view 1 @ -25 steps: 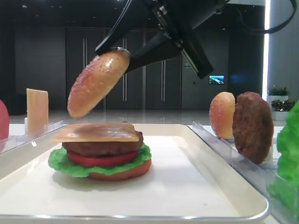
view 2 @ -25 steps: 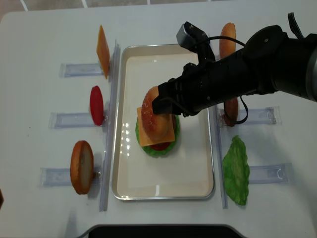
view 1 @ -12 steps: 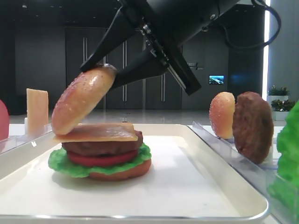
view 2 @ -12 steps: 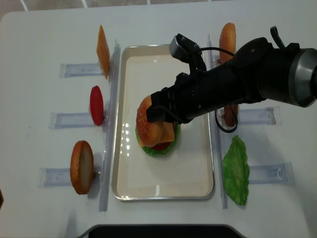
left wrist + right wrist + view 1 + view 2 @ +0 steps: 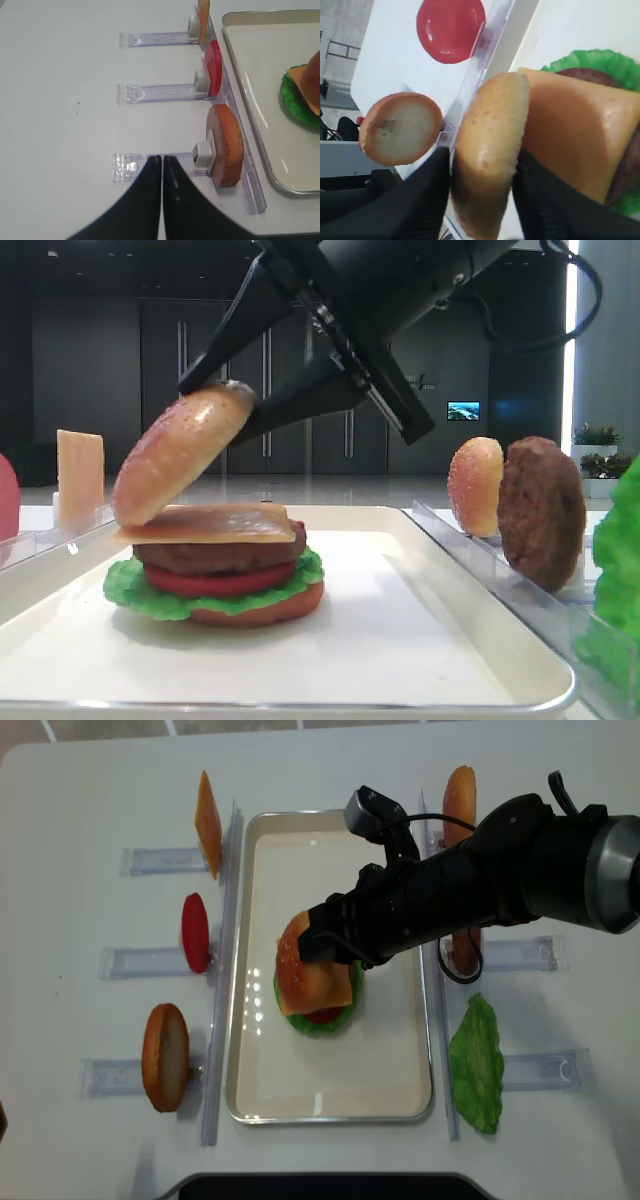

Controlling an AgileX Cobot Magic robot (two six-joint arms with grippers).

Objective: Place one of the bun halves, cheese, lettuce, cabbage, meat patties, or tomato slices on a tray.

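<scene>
The white table (image 5: 90, 1140) carries everything, and at its middle lies the cream tray (image 5: 390, 1065) with its raised rim. The right arm (image 5: 500, 890) reaches across from the right side over the tray, its right gripper (image 5: 235, 405) above the stacked burger (image 5: 215, 575). That stack sits on the tray floor: a bottom bun, green lettuce (image 5: 130, 585), a red tomato slice (image 5: 215, 583), a dark patty (image 5: 215, 555) and the cheese (image 5: 215, 523) on top. The top bun half (image 5: 180, 452) leans steeply tilted, its lower edge resting on the left side of the cheese (contact looks real in the low view), its upper end between the two black fingers (image 5: 427, 182). In the wrist view the fingers flank the bun closely, but I cannot tell whether they pinch it or stand slightly off it. On clear racks (image 5: 150, 1075) left of the tray stand a spare cheese slice (image 5: 207, 823), a spare tomato disc (image 5: 194, 932) and another bun half (image 5: 165, 1056). Right of the tray stand a bun (image 5: 475, 486), a patty disc (image 5: 541, 511) and a lettuce leaf (image 5: 477, 1065). The left gripper (image 5: 162, 165) hovers over a rack, tips pressed together.
</scene>
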